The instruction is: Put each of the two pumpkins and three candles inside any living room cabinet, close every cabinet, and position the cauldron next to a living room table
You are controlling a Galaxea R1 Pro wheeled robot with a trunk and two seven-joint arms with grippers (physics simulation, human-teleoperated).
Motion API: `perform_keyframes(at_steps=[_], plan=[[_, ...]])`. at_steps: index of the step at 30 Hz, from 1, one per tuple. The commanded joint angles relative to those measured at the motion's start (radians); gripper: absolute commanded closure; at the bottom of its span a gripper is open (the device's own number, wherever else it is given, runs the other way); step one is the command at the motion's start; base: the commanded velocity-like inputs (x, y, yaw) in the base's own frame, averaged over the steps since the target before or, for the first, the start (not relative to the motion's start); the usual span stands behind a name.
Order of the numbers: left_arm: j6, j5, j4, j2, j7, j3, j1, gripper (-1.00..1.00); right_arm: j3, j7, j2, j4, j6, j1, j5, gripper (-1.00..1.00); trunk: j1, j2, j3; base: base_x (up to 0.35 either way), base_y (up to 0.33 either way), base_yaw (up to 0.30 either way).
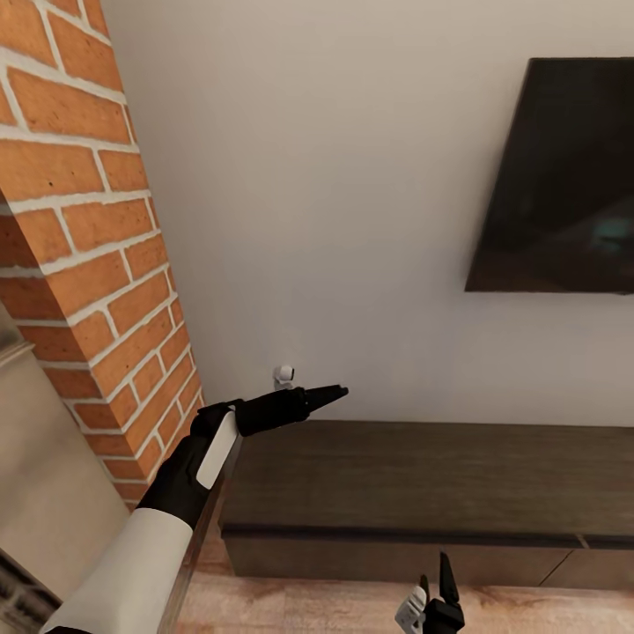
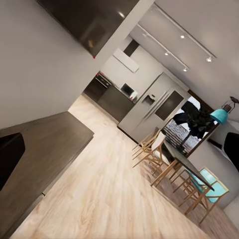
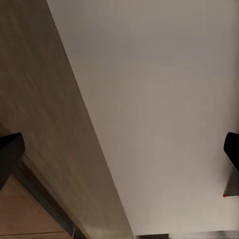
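The cabinet (image 1: 396,475) is a long, low, dark-brown unit against the white wall, and its drawer fronts look shut. My left gripper (image 1: 328,394) hovers over the cabinet's left end, pointing right. Its dark fingers (image 2: 9,154) stand wide apart in the left wrist view with nothing between them, and the cabinet top (image 2: 45,144) lies below. My right gripper (image 1: 434,583) sits low in front of the cabinet, pointing up. Its fingers (image 3: 10,154) are also spread and empty, close to the cabinet top (image 3: 45,99). Pumpkins, candles and cauldron are out of view.
A brick column (image 1: 88,264) stands left of the cabinet, and a dark TV (image 1: 563,176) hangs above it. Light wood floor (image 2: 109,199) runs toward a dining table (image 2: 184,162) with wooden chairs, with a grey kitchen (image 2: 114,97) beyond.
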State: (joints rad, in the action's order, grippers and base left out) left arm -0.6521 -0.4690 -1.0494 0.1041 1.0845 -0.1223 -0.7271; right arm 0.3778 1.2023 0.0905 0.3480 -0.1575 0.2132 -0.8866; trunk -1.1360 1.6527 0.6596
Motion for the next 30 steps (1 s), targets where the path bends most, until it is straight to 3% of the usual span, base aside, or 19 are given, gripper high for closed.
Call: perform_keyframes(at_steps=[1,14,22,30], plan=[[0.000,0.000,0.000,0.000,0.000,0.000,0.000,-1.00,0.000,0.004,0.000,0.000,0.000,0.000,0.001,-1.00,-0.004,0.007,0.003,0.000,0.000,0.000],[0.000,-0.002,-0.002,0.008,0.000,-0.003,0.000,-1.00,-0.004,0.009,-0.003,0.015,-0.037,0.005,-0.003,-1.00,-0.054,0.098,0.044,0.000,0.000,0.000],[0.000,-0.002,-0.001,0.008,0.000,-0.003,0.000,-1.00,0.002,-0.024,-0.007,0.005,-0.082,0.135,-0.025,-1.00,-0.084,0.154,0.069,0.000,0.000,0.000],[0.000,-0.002,0.000,0.008,0.000,-0.003,0.000,-1.00,0.007,-0.026,0.000,-0.036,-0.083,0.151,-0.070,-1.00,-0.115,0.210,0.094,0.000,0.000,0.000]])
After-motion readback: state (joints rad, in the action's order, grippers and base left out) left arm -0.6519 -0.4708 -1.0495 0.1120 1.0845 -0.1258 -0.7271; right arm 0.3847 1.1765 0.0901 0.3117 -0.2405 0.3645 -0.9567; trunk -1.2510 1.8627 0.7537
